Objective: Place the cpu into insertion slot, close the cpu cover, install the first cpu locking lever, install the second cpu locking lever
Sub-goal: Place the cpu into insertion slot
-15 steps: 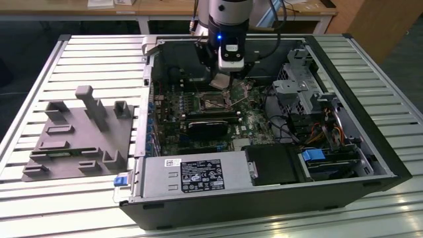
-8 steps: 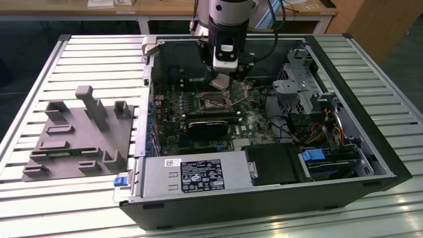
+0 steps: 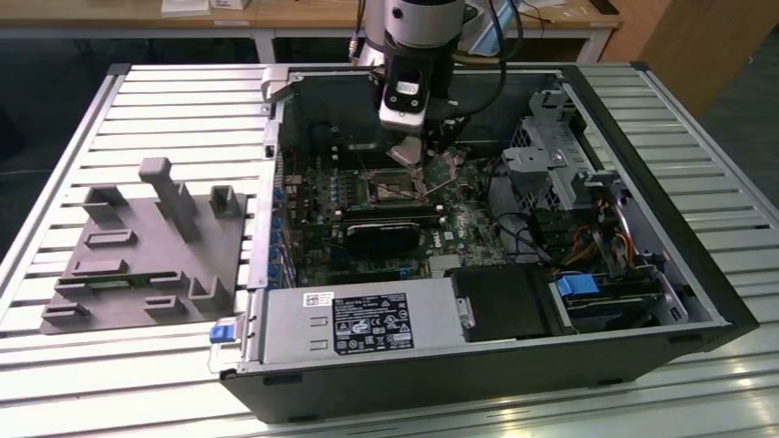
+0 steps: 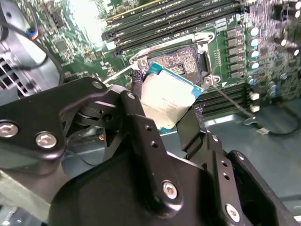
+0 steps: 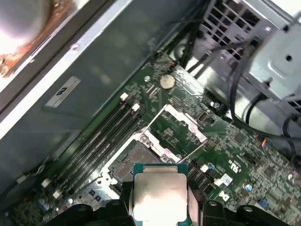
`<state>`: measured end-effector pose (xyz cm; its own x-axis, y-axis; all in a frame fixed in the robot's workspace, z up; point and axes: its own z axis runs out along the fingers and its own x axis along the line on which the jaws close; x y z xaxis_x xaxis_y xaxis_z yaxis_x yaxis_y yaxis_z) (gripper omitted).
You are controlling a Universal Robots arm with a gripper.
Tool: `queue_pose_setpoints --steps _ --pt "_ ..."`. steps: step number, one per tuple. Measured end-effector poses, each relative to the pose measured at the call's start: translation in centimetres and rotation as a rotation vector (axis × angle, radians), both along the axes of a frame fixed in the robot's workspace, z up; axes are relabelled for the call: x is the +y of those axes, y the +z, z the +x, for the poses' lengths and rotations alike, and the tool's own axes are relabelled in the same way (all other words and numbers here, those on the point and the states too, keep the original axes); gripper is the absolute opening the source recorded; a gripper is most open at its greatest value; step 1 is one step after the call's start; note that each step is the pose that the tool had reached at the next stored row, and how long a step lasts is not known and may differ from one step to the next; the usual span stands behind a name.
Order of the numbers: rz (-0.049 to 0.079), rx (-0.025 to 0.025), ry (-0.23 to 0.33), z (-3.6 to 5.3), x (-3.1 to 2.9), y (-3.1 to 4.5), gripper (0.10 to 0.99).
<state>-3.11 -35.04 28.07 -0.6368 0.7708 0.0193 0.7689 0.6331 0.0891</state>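
Your tool (image 4: 163, 112) pinches cpu (image 4: 165, 92) by its edges, over open insertion slot (image 4: 181, 60) (cpu cover (image 5: 181, 124) flipped back). Watch alignment: skewed descent likely bends socket pins.

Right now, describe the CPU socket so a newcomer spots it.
Inside the open computer case, look at the green motherboard. The insertion slot is the square, metal-rimmed, dark-centred socket, unlike the long narrow memory slots beside it.
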Motion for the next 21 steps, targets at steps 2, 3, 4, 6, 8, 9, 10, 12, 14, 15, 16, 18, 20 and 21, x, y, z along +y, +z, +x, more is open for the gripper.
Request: queue_pose_setpoints --steps 2,3,4,6,8,9,10,12,14,15,16,18,20,21 --pt "0.000 0.0000 -0.036 0.00 0.00 -0.02 0.541" --pt "0.000 0.0000 -0.055 0.00 0.00 -0.04 0.541" --pt "0.000 0.0000 -0.073 0.00 0.00 -0.05 0.541" --pt "0.000 0.0000 -0.108 0.00 0.00 -0.07 0.541" --pt "0.000 0.0000 -0.143 0.00 0.00 -0.10 0.541" --pt "0.000 0.0000 -0.162 0.00 0.00 -0.12 0.541" --pt "0.000 0.0000 -0.179 0.00 0.00 -0.14 0.541" --pt "0.000 0.0001 -0.213 0.00 0.00 -0.18 0.541" --pt "0.000 0.0000 -0.247 0.00 0.00 -0.24 0.541" --pt "0.000 0.0000 -0.264 0.00 0.00 -0.26 0.541" --pt "0.000 0.0001 -0.283 0.00 0.00 -0.28 0.541" --pt "0.000 0.0000 -0.317 0.00 0.00 -0.33 0.541" --pt "0.000 0.0000 -0.353 0.00 0.00 -0.38 0.541" --pt "0.000 0.0000 -0.370 0.00 0.00 -0.40 0.541"
